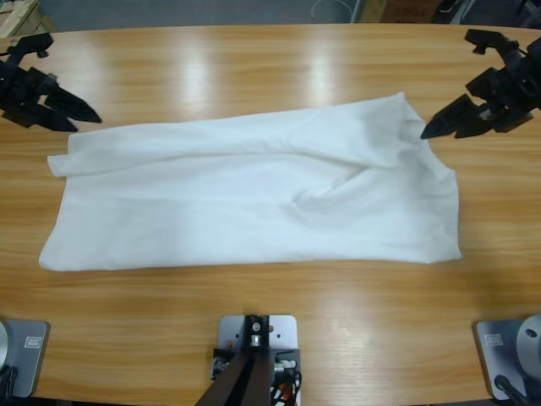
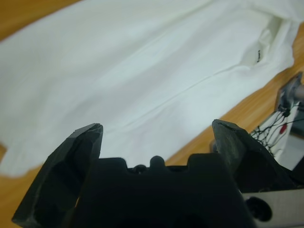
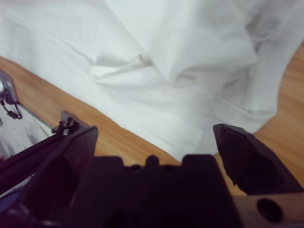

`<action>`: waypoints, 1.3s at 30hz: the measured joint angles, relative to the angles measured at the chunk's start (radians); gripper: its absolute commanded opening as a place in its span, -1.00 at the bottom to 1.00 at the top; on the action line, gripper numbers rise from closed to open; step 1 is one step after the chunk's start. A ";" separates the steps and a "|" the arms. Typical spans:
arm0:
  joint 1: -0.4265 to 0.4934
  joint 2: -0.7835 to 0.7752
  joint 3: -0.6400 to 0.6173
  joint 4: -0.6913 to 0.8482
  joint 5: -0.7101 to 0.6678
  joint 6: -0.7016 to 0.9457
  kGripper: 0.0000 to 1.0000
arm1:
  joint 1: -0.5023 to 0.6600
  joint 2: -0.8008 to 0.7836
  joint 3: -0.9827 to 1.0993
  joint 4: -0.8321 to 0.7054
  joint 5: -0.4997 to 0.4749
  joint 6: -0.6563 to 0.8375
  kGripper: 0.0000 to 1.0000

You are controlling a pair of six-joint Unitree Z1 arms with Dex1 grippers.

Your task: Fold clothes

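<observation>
1. The T-shirt (image 1: 254,199) is lying flat and long across the middle of the table (image 1: 270,68), already doubled into a wide band, so I'm judging one fold is in and the shorter cross-fold is left
2. I'm holding my left gripper (image 1: 72,108) just off the shirt's far corner at one end, jaws spread wide with nothing between them, hovering over bare wood near the cloth edge
3. In the left wrist view both of my fingers (image 2: 83,142) are standing apart with the white fabric stretching away beyond them; the small dark text (image 2: 258,56) is showing near the far end
4. I'm parking my right gripper (image 1: 444,125) at the opposite far corner, tip right at the bunched cloth, jaws likewise parted and empty
5. The right wrist view is showing a rumpled ridge (image 3: 118,66) in the fabric ahead of me, probably needs smoothing or the fold will go crooked
6. One arm at each end makes sense: both corners are within reach for a matched pinch and lift
</observation>
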 measured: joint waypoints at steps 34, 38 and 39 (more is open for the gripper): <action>-0.230 0.286 -0.003 -0.150 0.007 -0.038 0.79 | 0.129 0.025 -0.094 0.107 0.000 0.029 1.00; -0.243 0.242 0.042 -0.154 0.007 -0.043 0.79 | 0.129 0.013 -0.094 0.120 0.000 0.029 1.00; -0.246 0.234 0.049 -0.154 0.007 -0.044 0.79 | 0.129 0.006 -0.094 0.123 0.000 0.029 1.00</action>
